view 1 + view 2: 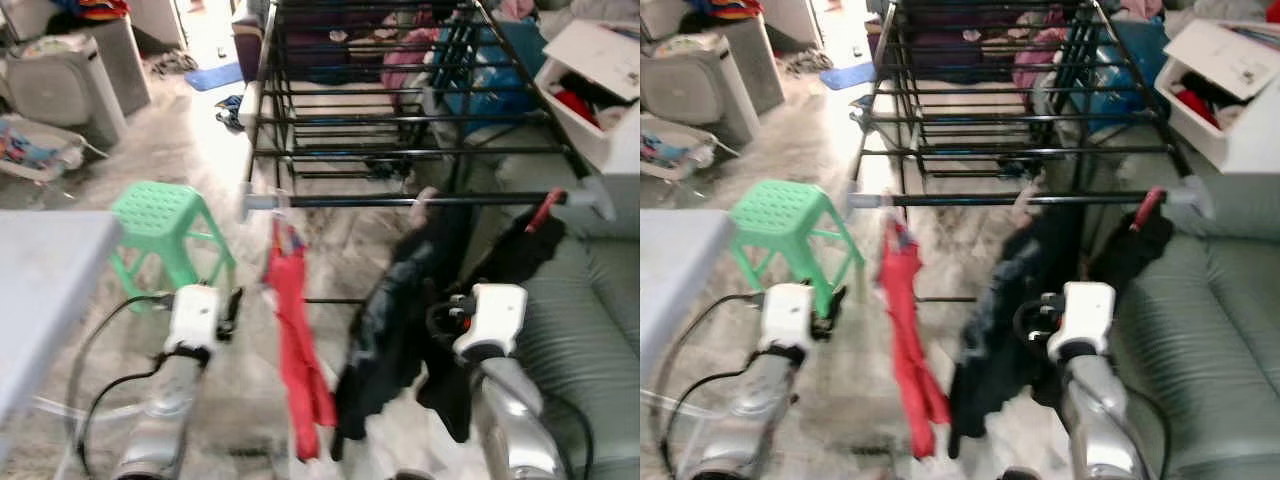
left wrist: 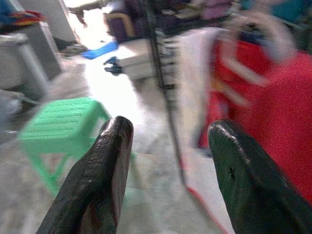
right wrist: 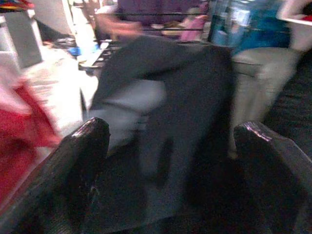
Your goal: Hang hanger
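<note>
Rack: black drying rack is standing ahead, its front rail running crosswise.
Hangers: a red garment is hanging from the rail at left; a dark garment is hanging mid-rail on a pale hanger; a red hanger is carrying black cloth at right.
Left gripper: fingers are spreading wide, gripping nothing, pointing toward the red garment and green stool.
Right gripper: fingers are parted, released, sitting close against the dark garment.
Sofa: is lying at right.
</note>
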Robot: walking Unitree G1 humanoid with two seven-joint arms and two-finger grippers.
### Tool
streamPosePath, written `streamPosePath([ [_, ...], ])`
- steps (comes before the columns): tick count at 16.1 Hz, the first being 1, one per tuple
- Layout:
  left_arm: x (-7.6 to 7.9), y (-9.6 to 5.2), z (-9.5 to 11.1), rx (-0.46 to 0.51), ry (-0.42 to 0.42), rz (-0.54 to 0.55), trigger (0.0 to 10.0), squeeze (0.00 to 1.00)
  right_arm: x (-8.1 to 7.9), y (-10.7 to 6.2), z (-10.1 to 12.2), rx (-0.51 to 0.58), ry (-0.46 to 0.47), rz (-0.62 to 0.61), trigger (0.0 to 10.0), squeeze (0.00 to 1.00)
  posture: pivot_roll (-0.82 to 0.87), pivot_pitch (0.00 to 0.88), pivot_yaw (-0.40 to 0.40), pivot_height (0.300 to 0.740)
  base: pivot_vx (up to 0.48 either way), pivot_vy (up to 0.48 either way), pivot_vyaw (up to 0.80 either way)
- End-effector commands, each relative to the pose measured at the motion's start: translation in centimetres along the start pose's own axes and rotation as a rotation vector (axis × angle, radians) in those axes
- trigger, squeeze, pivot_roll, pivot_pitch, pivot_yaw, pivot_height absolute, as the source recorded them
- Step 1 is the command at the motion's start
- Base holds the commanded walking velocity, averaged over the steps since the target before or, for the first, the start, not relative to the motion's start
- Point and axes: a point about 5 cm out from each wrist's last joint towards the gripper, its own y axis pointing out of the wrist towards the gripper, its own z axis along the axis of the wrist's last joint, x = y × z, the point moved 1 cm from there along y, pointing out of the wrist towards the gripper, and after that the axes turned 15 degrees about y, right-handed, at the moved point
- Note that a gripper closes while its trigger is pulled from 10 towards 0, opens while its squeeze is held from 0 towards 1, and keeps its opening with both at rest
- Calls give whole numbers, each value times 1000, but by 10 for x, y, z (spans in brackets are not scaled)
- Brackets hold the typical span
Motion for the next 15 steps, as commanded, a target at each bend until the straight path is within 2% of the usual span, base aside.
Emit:
streamPosePath([
  [1,5,1,6,21,-9,-18,10000,0,6,0,6,22,-22,-20,10000,0,-29,0,60,740,0,0,0],
  [7,7,1,12,36,-15,-32,10000,0,4,7,9,24,-47,-36,10000,0,-21,0,48,740,0,0,0],
  [11,10,4,17,45,-30,-74,10000,0,-2,21,12,0,-61,-10,10000,0,-18,0,50,740,0,0,0],
  [15,5,3,17,42,-13,-80,10000,0,-1,33,22,12,-31,-13,10000,0,-6,0,53,740,0,0,0],
])
